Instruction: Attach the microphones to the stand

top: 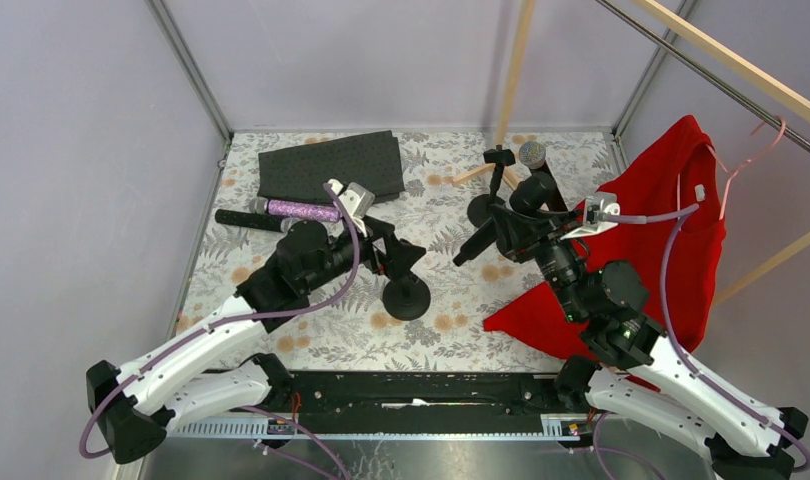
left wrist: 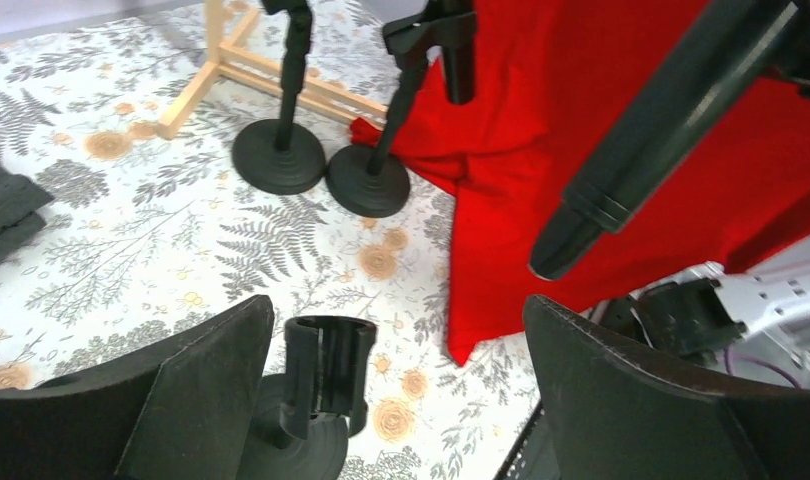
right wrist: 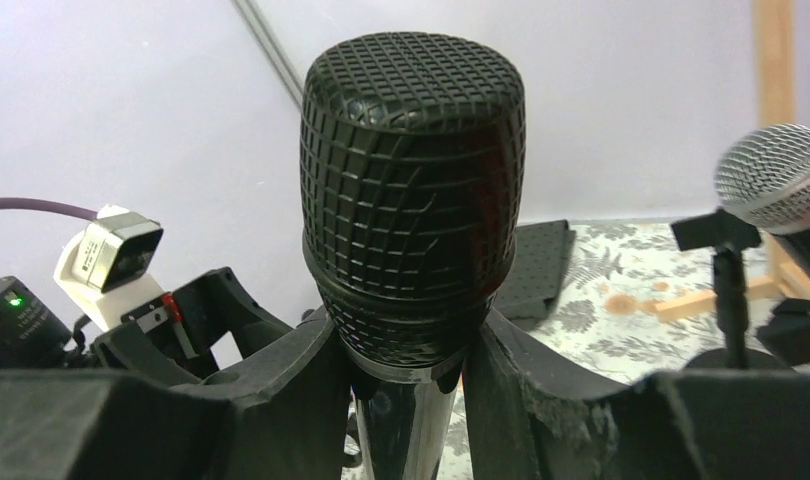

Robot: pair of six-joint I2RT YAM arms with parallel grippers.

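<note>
From above, the left gripper [top: 393, 250] hangs with its jaws spread wide, just over a black desk stand with a round base [top: 408, 298]. The right gripper [top: 521, 228] is clamped on a black stick microphone [top: 478, 245], held tilted in the air above the floral tablecloth [top: 311, 330], beside a red cloth [top: 671, 270]. A purple glitter microphone [top: 303, 211] lies near a black foam mat [top: 331, 165].

In the left wrist view, the wide-apart fingers [left wrist: 211, 390] flank the stand's black clip [left wrist: 328, 362] without touching it. Two more round-based stands [left wrist: 278, 155] stand beyond.

In the right wrist view, the fingers [right wrist: 281, 400] squeeze the black microphone just under its black mesh head [right wrist: 413, 190]. A grey mesh-headed microphone [right wrist: 781, 175] shows at the right.
</note>
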